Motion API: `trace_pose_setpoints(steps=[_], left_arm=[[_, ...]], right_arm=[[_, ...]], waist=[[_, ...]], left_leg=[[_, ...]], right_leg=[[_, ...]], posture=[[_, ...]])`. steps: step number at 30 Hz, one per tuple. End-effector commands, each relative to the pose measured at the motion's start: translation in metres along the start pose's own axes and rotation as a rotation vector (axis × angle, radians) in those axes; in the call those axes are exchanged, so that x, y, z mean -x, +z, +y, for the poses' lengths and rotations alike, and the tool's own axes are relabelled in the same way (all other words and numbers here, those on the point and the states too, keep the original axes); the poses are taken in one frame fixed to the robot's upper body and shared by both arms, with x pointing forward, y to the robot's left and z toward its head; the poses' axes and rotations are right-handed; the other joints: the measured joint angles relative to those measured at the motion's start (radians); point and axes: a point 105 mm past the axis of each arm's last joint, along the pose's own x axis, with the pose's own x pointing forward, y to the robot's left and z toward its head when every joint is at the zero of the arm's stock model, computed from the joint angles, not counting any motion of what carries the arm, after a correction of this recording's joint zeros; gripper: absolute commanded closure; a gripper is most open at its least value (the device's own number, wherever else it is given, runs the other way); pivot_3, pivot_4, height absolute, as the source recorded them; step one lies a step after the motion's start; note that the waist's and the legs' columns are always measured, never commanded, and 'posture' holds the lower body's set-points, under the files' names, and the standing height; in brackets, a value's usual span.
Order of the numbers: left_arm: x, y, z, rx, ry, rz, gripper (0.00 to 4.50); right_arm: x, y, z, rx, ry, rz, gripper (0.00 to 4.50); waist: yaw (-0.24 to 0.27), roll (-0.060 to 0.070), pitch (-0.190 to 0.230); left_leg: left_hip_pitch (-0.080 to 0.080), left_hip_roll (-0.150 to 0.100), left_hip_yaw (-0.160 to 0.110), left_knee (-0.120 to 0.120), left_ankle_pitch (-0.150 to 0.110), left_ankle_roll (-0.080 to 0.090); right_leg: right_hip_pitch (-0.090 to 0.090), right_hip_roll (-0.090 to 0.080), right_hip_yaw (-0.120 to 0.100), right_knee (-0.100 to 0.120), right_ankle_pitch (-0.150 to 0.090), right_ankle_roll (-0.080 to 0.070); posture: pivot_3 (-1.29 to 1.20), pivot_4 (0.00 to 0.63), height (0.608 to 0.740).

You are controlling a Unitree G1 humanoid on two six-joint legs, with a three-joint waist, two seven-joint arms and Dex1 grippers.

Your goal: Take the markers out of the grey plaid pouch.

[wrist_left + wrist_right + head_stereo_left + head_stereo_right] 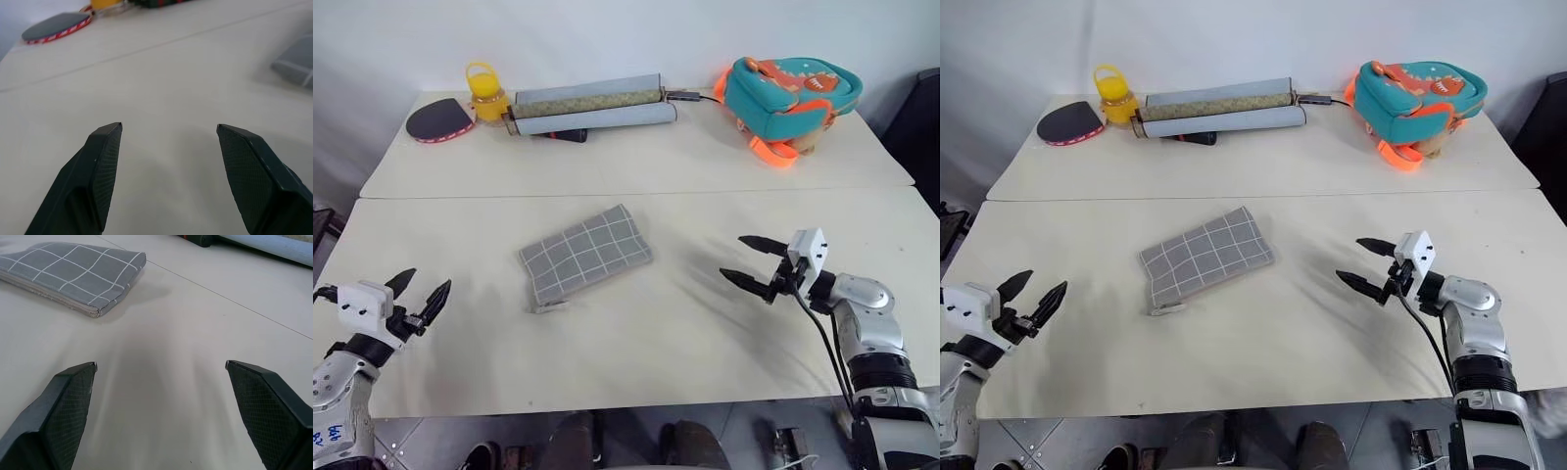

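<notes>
The grey plaid pouch point(585, 254) is seen lying flat near the middle of the front tabletop point(636, 343), turned at a slant, with its small zipper pull point(549, 306) at the near left corner; its mouth cannot be made out as open or shut, and no markers are seen beside it; in the right wrist view the same pouch point(73, 271) is shown flat on the pale surface, ahead of the spread fingers point(63, 406); the right claw point(741, 258) is held just above the tabletop to the right of the pouch, well apart from it, pointed toward it, its two black fingers wide apart and clamped on nothing; the left claw point(421, 291) is held at the near left edge of the tabletop, farther from the pouch, its fingers likewise spread and empty; a seam point(636, 193) is seen between the front tabletop and a second one behind it; on that rear tabletop, long grey rolled mats point(592, 106) are laid across the back, with a yellow bottle point(487, 93) just beside their left end and a black paddle with a red rim point(438, 119) farther left; a teal-and-orange backpack point(788, 96) is set at the rear right.
</notes>
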Motion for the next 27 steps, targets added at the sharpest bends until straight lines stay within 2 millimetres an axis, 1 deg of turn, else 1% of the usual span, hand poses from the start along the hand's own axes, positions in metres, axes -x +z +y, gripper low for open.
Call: trace_pose_setpoints(steps=[1,2,4,6,8,11,12,14,16,18,20,22,25,27], left_arm=[[-0.001,0.014,-0.002,-0.046,-0.012,-0.06,1.22],[-0.001,0.015,-0.003,-0.054,-0.013,-0.068,1.22],[-0.001,0.018,-0.012,-0.076,-0.053,-0.065,1.22],[0.002,0.026,-0.023,-0.026,-0.11,-0.11,1.22],[0.003,0.027,-0.028,-0.012,-0.157,-0.113,1.22],[0.0,0.029,-0.024,-0.061,-0.15,-0.113,1.19],[-0.002,0.03,-0.025,-0.092,-0.156,-0.117,1.19],[-0.003,0.035,-0.033,-0.138,-0.192,-0.143,1.19],[-0.007,0.035,-0.037,-0.154,-0.201,-0.149,1.19],[-0.011,0.035,-0.042,-0.201,-0.217,-0.155,1.19],[-0.014,0.036,-0.048,-0.247,-0.245,-0.165,1.19],[-0.017,0.035,-0.054,-0.305,-0.28,-0.167,1.19],[-0.021,0.03,-0.057,-0.443,-0.33,-0.147,1.19],[-0.024,0.03,-0.055,-0.489,-0.335,-0.146,1.19]], right_arm=[[0.0,0.012,-0.001,0.042,0.0,-0.025,0.1],[0.0,0.012,-0.001,0.042,0.0,-0.025,0.1],[0.0,0.013,-0.002,0.043,0.002,-0.023,0.1],[-0.001,0.014,-0.002,0.043,0.002,-0.024,0.1],[-0.005,0.018,-0.003,0.026,0.004,-0.045,0.1],[-0.02,0.033,0.001,0.012,0.021,-0.117,0.73],[-0.028,0.038,0.006,0.031,0.04,-0.131,1.06],[-0.046,0.047,0.016,0.057,0.063,-0.165,1.79],[-0.068,0.057,0.025,0.062,0.08,-0.21,2.55],[-0.095,0.063,0.036,0.077,0.099,-0.222,3.24],[-0.119,0.063,0.046,0.109,0.105,-0.205,3.95],[-0.14,0.061,0.052,0.166,0.092,-0.176,4.48],[-0.173,0.061,0.053,0.154,0.027,-0.143,4.48],[-0.186,0.055,0.058,0.183,0.027,-0.107,4.48]], waist=[[0.0,0.0,0.0],[0.0,0.0,0.0],[0.001,0.0,0.0],[0.0,0.0,0.0],[0.001,0.0,0.0],[0.0,0.0,0.0],[-0.001,0.0,0.0],[-0.008,0.0,0.0],[-0.016,0.0,0.0],[-0.022,0.0,0.0],[-0.025,0.0,0.0],[-0.025,0.0,0.0],[-0.025,0.0,0.0],[-0.024,0.0,0.0]], left_leg=[[0.0,0.0,0.0,0.0,0.0,0.0],[0.0,0.0,0.0,0.0,0.0,0.0],[0.0,0.0,0.0,0.0,0.0,0.0],[0.0,0.0,0.0,0.0,0.0,0.0],[0.0,0.0,0.0,0.0,0.0,0.0],[0.0,0.001,0.0,0.0,0.0,-0.001],[0.0,0.001,0.0,0.0,0.0,-0.001],[0.0,0.002,0.0,0.0,0.0,-0.001],[0.0,0.002,0.0,0.0,0.0,-0.001],[0.0,0.001,0.0,0.0,0.0,-0.002],[0.0,0.001,0.0,-0.001,0.0,-0.002],[0.0,0.001,0.001,-0.001,0.001,-0.002],[-0.001,0.001,0.002,-0.001,0.001,-0.003],[-0.002,0.001,0.003,-0.001,0.001,-0.003]], right_leg=[[0.0,0.0,0.0,0.0,0.0,0.0],[0.0,0.0,0.0,0.0,0.0,0.0],[0.0,0.0,0.0,0.0,0.0,0.0],[0.0,0.0,0.0,0.0,0.0,0.0],[0.0,-0.001,0.001,0.0,0.0,0.0],[0.0,0.0,0.0,0.0,0.0,0.0],[0.0,0.0,0.001,0.0,0.0,0.0],[-0.001,0.0,0.0,0.0,0.0,0.0],[-0.001,0.0,0.0,0.001,0.0,0.0],[-0.002,0.0,0.0,0.002,0.0,0.0],[-0.003,0.001,0.0,0.004,0.0,0.0],[-0.007,0.002,-0.001,0.007,0.0,0.0],[-0.009,0.003,-0.001,0.008,0.0,0.0],[-0.011,0.003,0.0,0.01,0.0,0.0]], posture=[[0.0,0.15,0.74],[0.0,0.15,0.74],[0.0,0.15,0.74],[0.0,0.15,0.74],[0.0,0.15,0.74],[0.0,0.15,0.74],[0.0,0.15,0.74],[0.0,0.15,0.74],[0.0,0.15,0.74],[0.0,0.15,0.74],[0.0,0.15,0.74],[0.0,0.15,0.74],[0.0,0.15,0.74],[0.0,0.15,0.74]])
